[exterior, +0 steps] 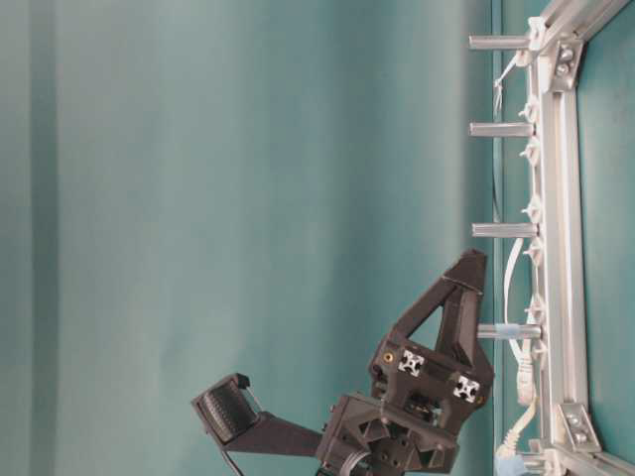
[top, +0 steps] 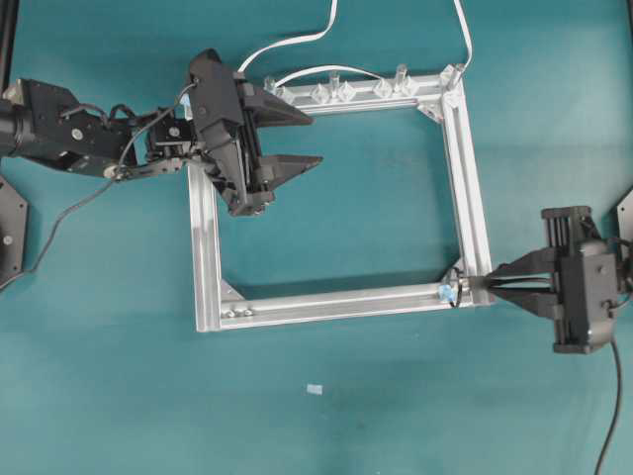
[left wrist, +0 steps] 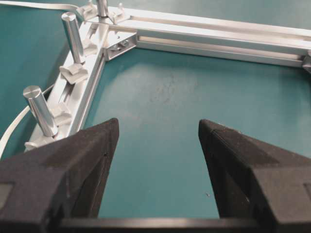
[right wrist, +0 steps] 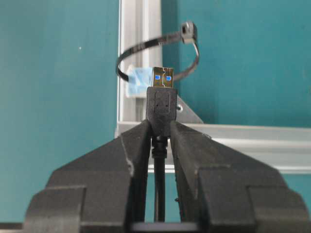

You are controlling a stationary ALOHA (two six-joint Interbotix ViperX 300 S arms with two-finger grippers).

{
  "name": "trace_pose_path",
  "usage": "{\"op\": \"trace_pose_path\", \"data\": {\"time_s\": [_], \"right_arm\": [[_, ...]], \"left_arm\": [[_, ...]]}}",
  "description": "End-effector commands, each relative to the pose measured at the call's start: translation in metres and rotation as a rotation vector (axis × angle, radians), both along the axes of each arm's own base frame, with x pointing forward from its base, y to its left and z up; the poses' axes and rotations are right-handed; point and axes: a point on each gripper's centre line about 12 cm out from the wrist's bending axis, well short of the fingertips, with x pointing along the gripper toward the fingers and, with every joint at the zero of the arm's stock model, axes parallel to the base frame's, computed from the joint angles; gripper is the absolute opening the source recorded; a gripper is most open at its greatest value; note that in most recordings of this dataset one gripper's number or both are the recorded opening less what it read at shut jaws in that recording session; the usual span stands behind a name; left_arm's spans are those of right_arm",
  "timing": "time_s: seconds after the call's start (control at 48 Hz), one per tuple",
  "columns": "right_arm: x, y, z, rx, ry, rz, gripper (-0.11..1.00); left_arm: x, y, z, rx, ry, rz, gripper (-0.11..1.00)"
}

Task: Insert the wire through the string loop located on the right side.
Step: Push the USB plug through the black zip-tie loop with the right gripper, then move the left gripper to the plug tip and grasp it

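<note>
- Two grippers are in view: the left gripper [top: 297, 139] is held with its fingers spread wide and nothing between them, over the upper left corner of the aluminium frame [top: 205, 247]; the right gripper [right wrist: 160, 128] is clamped narrowly on the plug of the wire [right wrist: 161, 104].
- The silvery tip of the plug is seen in the right wrist view pointing at the string loop [right wrist: 158, 53], which stands up from a pale bluish piece at the lower right corner of the frame, as the overhead view shows it.
- Whether the tip has entered the loop cannot be told; it appears just in front of the opening.
- A miss is judged possible: the loop is thin, so a plug led slightly off-centre could push it aside instead of passing through.
- A snag is also judged possible, since the square shoulders of the plug could catch the string and drag it.
- The plug could pivot between the fingers if the trailing cable pulls.
</note>
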Motion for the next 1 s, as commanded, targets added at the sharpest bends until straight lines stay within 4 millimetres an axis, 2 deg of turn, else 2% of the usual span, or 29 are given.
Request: {"op": "trace_pose_path", "data": {"time_s": [0.0, 0.312, 0.979], "right_arm": [[0.01, 0.004, 0.007, -0.001, -0.022, 0.001, 0.2], [0.024, 0.006, 0.006, -0.019, -0.012, -0.009, 0.2], [0.034, 0.004, 0.003, -0.04, 0.001, 0.0, 0.2]], "left_arm": [[0.003, -0.003, 0.014, 0.012, -0.04, -0.01, 0.69], [0.004, -0.009, 0.014, 0.011, -0.04, -0.027, 0.69], [0.006, -0.024, 0.011, 0.0, -0.011, -0.066, 0.69]]}}
